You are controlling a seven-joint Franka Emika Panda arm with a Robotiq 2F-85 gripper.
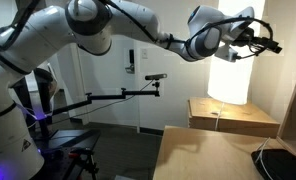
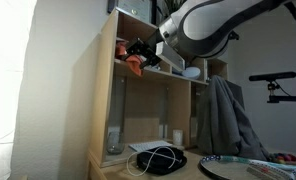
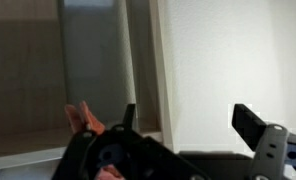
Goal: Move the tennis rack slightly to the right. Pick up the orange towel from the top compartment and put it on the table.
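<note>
In an exterior view my gripper (image 2: pixel 134 50) reaches into the top compartment of a wooden shelf unit (image 2: pixel 105 95). The orange towel (image 2: pixel 135 66) is bunched just under its fingers, at the compartment's front edge. The wrist view shows the gripper (image 3: pixel 188 113) open, with the shelf's side edge and the pale wall between its fingers. There the towel (image 3: pixel 82 117) lies to the left, outside the left finger (image 3: pixel 129 116). The tennis rack (image 2: pixel 240 168) lies flat on the table at the lower right. In an exterior view the arm stretches right and the gripper (image 1: pixel 266 42) sits high above the table (image 1: pixel 203 150).
A grey cloth (image 2: pixel 224 118) hangs beside the shelf. A coil of white cable (image 2: pixel 161 160) lies at the shelf's foot. A pale wooden box (image 1: pixel 233 115) stands behind the table and a flat black pad (image 1: pixel 286 165) sits on the table. A camera boom (image 1: pixel 123 95) stands behind it.
</note>
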